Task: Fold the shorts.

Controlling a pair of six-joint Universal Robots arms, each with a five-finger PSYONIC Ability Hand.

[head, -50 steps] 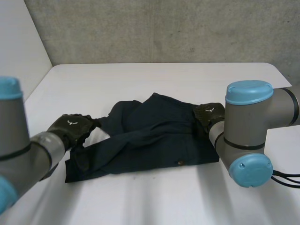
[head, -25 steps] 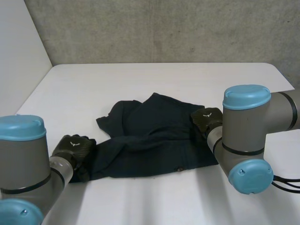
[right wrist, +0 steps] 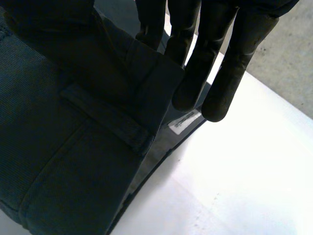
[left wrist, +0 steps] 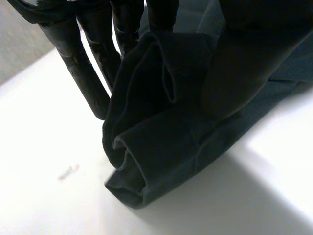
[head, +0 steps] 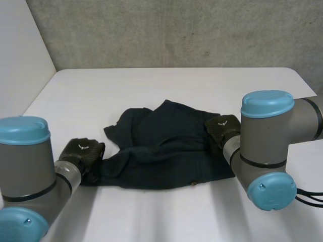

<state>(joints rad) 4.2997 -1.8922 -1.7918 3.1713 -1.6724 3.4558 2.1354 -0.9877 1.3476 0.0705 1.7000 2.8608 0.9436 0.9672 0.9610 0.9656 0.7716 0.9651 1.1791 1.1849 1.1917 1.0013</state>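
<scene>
— What sits closest to us?

— The two arms. The left arm (head: 28,166) comes in at the near left and the right arm (head: 267,143) at the near right, both grey with light-blue caps.

— And the hands?

— The left hand (head: 81,153) is just past its arm, at the left end of the shorts (head: 166,146). Its wrist view shows a rolled, bunched leg end pinched between the thumb (left wrist: 244,63) and the fingers (left wrist: 80,63). Some of those fingers stand straight beside the cloth.

— The other one?

— The right hand (head: 222,128) is a little farther back, at the right end, on the waistband. In its wrist view the thumb lies on top of the band and at least one finger goes behind the cloth's edge, so the band is pinched between them. The other fingers hang straight beside it. A belt loop (right wrist: 110,120) lies just beside the thumb, and a white label (right wrist: 184,122) shows on the inner side near the fingertips.

— Where do the shorts lie?

— On the white table (head: 166,85), about its middle. They are dark blue and rumpled, and they span from one hand to the other. The near edge runs between the hands. A second leg lies crumpled at the far left side.

— And beyond that?

— More white tabletop, then a grey concrete wall (head: 176,30).
</scene>
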